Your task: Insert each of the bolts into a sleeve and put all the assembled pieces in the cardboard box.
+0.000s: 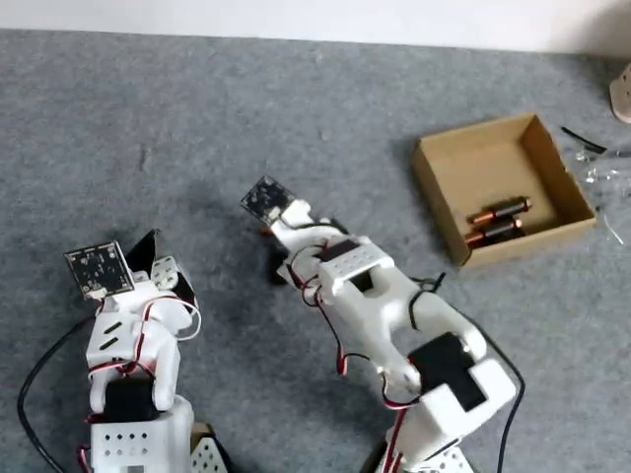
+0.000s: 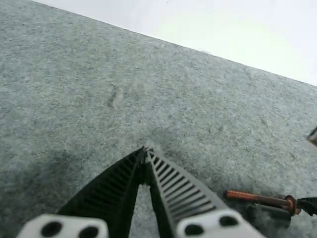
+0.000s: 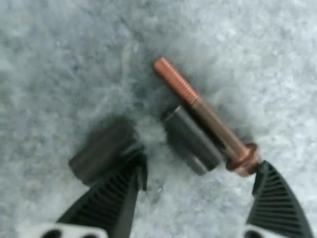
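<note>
- Bolt, copper-coloured, lies flat on the grey mat at the middle of the table, left of the cardboard box and well apart from it. Nothing is on its thread.
- A dark sleeve lies alongside the bolt, against the shank at the head end. The bolt is not inside it.
- A second sleeve, also dark, lies on the mat apart from the first. It rests against the tip of one finger of the right gripper.
- The right gripper hangs low over these parts with its jaws spread wide and nothing held. The bolt and first sleeve sit in the gap between the fingers. The bolt's head is just beside the other fingertip; whether they touch I cannot tell.
- The left gripper is at the near left of the table, tips pressed together and holding nothing. It points at bare mat, with the bolt off to its right.
- Inside the cardboard box, at the far right, two assembled pieces lie side by side, along its near wall.
- Small clear and black scraps lie on the mat just right of the box.
</note>
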Robot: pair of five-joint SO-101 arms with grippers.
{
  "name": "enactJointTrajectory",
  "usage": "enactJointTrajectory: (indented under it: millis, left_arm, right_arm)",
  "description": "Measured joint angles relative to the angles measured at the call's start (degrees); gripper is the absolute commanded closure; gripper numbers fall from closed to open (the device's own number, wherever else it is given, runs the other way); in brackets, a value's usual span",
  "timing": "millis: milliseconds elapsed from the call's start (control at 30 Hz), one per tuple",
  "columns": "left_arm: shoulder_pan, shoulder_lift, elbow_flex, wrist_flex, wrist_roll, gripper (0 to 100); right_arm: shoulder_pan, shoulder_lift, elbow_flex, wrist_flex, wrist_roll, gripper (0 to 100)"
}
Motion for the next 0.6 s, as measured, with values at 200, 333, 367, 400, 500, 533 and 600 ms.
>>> enactJointTrajectory:
  millis: [200, 333, 367, 400, 500, 533, 600]
  left_arm:
    - [0.0, 0.0, 0.0, 0.0, 0.0, 99]
    - [0.0, 0.0, 0.0, 0.0, 0.0, 99]
    - [0.0, 0.0, 0.0, 0.0, 0.0, 99]
    - [0.0, 0.0, 0.0, 0.0, 0.0, 99]
    - [0.0, 0.0, 0.0, 0.0, 0.0, 99]
    - [0.0, 0.0, 0.0, 0.0, 0.0, 99]
    - [0.0, 0.0, 0.0, 0.0, 0.0, 99]
  right_arm:
    - [0.0, 5.63, -8.7, 8.44, 0.35, 71.4]
    - [0.0, 5.8, -9.32, 9.05, 0.35, 91.9]
    - [0.09, 5.8, -9.49, 8.88, 0.35, 98.5]
    - [0.18, 5.89, -9.58, 8.62, 0.53, 99.8]
    - [0.18, 6.07, -9.85, 8.62, 0.7, 99.8]
    - [0.18, 6.07, -9.85, 8.62, 0.79, 99.4]
    - [0.18, 6.07, -10.37, 9.41, 0.79, 99.4]
